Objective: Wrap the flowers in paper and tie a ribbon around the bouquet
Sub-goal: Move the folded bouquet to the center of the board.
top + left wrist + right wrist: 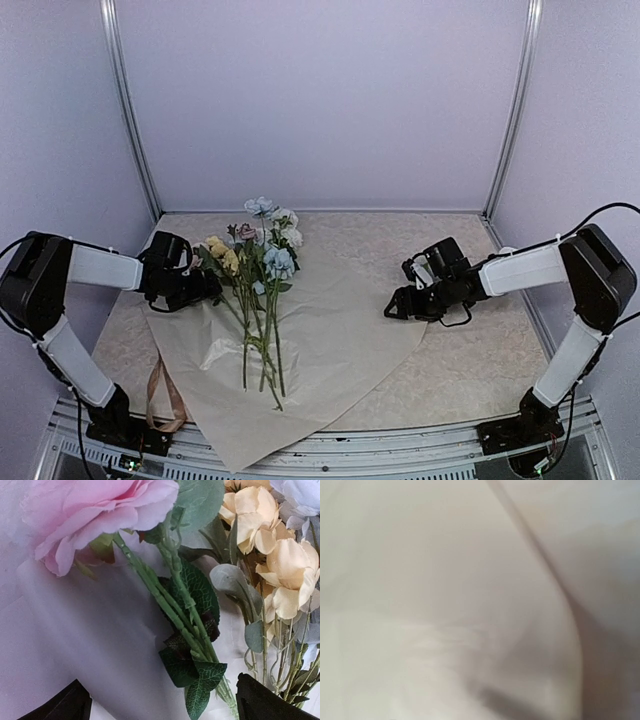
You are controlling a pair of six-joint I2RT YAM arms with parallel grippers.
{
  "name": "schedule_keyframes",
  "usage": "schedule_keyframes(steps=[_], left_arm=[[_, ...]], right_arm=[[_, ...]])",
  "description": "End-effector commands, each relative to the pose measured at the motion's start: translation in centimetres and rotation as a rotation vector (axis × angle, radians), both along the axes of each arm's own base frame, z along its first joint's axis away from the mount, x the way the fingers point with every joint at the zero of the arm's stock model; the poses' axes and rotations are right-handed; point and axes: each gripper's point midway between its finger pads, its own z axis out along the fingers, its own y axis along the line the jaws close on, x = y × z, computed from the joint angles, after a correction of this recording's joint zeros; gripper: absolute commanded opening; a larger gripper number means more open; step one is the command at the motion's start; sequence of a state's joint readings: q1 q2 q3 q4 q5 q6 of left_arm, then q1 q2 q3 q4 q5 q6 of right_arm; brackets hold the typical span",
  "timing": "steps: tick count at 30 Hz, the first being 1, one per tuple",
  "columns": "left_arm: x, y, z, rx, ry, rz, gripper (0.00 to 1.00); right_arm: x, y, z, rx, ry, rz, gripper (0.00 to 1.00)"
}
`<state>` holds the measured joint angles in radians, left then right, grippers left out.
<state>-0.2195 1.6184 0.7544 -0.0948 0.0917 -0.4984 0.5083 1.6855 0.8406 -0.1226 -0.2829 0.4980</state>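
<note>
Flowers (260,292) lay on the paper (345,335), blooms far, stems near, with the ribbon (165,396) off its near-left edge. The left gripper (206,288) was beside the blooms and the right gripper (398,305) at the paper's right corner. From the left wrist, the fingers (262,700) stood wide apart, holding nothing, with stems ahead. The right wrist showed only blurred paper, perhaps very close; I cannot tell its grip.

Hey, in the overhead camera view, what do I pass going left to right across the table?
The ribbon, left tool, flowers, right tool.
</note>
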Motion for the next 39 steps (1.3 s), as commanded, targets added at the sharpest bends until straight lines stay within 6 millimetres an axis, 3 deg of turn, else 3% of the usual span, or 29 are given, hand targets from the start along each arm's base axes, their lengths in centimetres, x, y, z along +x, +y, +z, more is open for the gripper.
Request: schedule_keyframes(steps=[1,4,9,11,21,32,39], left_arm=[[-4.5,-1.8,-5.1,-0.008,0.215,-0.071,0.99],[-4.5,-2.2,-4.8,0.0,0.204,-0.083,0.99],[-4.8,-1.7,-4.4,0.035,0.195,-0.081,0.99],[-4.8,-1.4,-4.3,0.058,0.193,-0.081,0.99],[-3.8,-2.7,-5.2,0.082,0.196,-0.118,0.99],[0.2,-8.5,-4.2,0.135,0.126,-0.255,0.99],[2.5,-9.8,-3.6,0.17,0.098,-0.292,0.99]], right_arm=[[-1.1,3.0,0.6,0.208,0.07,0.042,0.65],[-1.3,4.0,1.2,0.246,0.077,0.069,0.5],[-1.1,3.4,2.3,0.212,0.043,0.057,0.09],[-0.8,3.0,2.9,0.183,0.021,0.05,0.01],[0.0,1.1,5.7,0.089,-0.071,0.036,0.0],[1.9,-4.1,7.3,-0.12,-0.171,-0.067,0.0],[3.1,-6.5,8.6,-0.196,-0.212,-0.116,0.0]])
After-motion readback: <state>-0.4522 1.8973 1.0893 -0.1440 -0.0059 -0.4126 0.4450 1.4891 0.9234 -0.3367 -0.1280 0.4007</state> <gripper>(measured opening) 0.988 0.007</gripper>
